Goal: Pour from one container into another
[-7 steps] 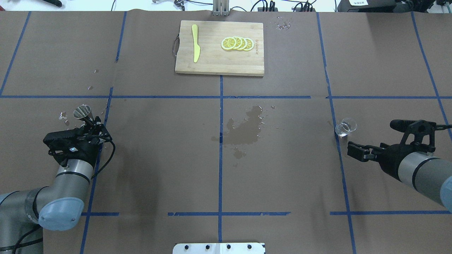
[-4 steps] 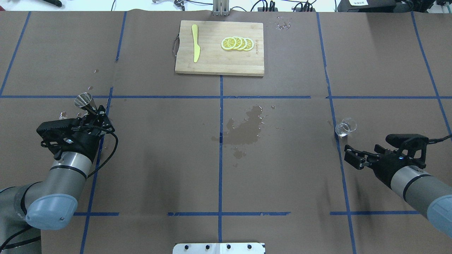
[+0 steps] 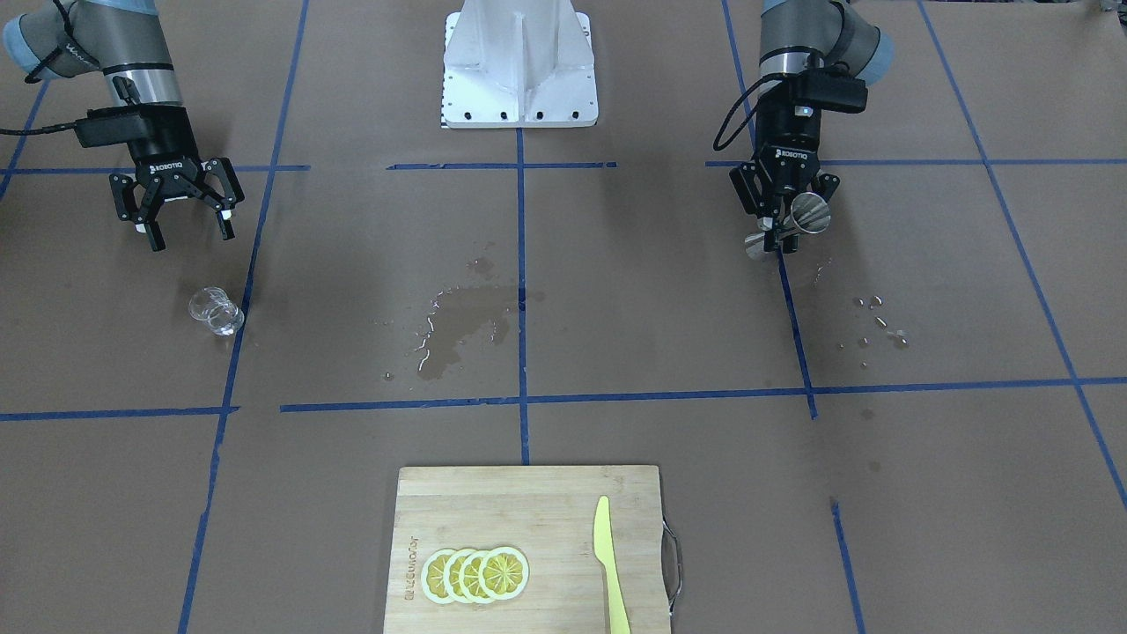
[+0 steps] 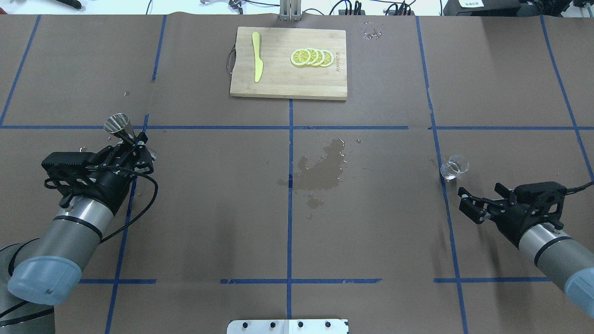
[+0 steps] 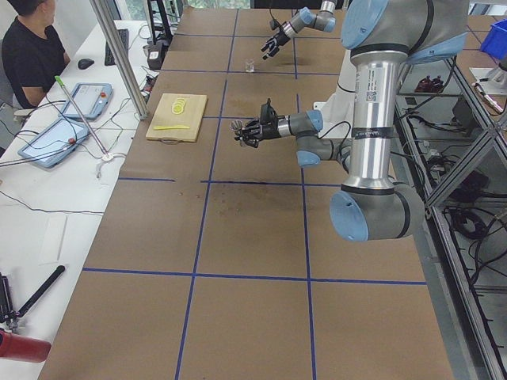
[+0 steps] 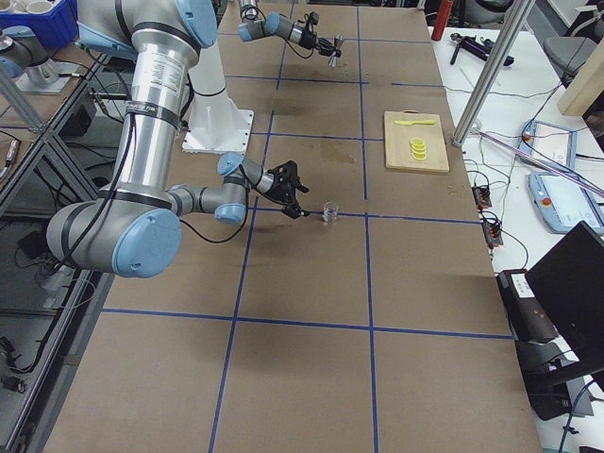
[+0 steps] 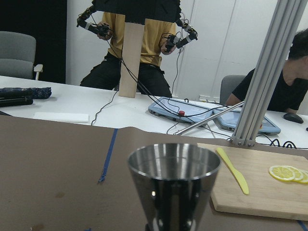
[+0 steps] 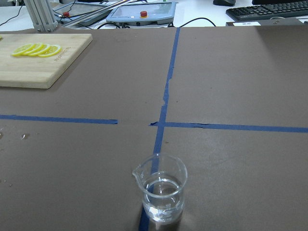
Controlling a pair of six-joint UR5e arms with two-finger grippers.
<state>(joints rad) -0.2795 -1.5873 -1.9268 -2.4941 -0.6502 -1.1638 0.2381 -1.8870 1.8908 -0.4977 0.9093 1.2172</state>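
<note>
A steel jigger [image 4: 119,127] is held off the table by my left gripper [image 4: 133,143], which is shut on its narrow waist. The jigger [image 7: 173,185] fills the left wrist view with its rim up, and the jigger [image 3: 806,215] looks tilted in the front view. A small clear glass beaker [image 4: 454,167] with a little water stands on the table at the right. My right gripper [image 4: 464,202] is open just in front of it and apart from it. The beaker [image 8: 161,192] stands upright low in the right wrist view.
A wooden cutting board [image 4: 283,76] lies at the far middle, carrying lemon slices [image 4: 312,57] and a yellow knife [image 4: 256,56]. A wet patch [image 4: 322,169] darkens the paper at the centre. Water drops [image 3: 880,321] lie near the left arm.
My left gripper has carried the jigger farther from the robot, toward the blue cross line. My right gripper has turned its wrist and come down lower, staying open.
</note>
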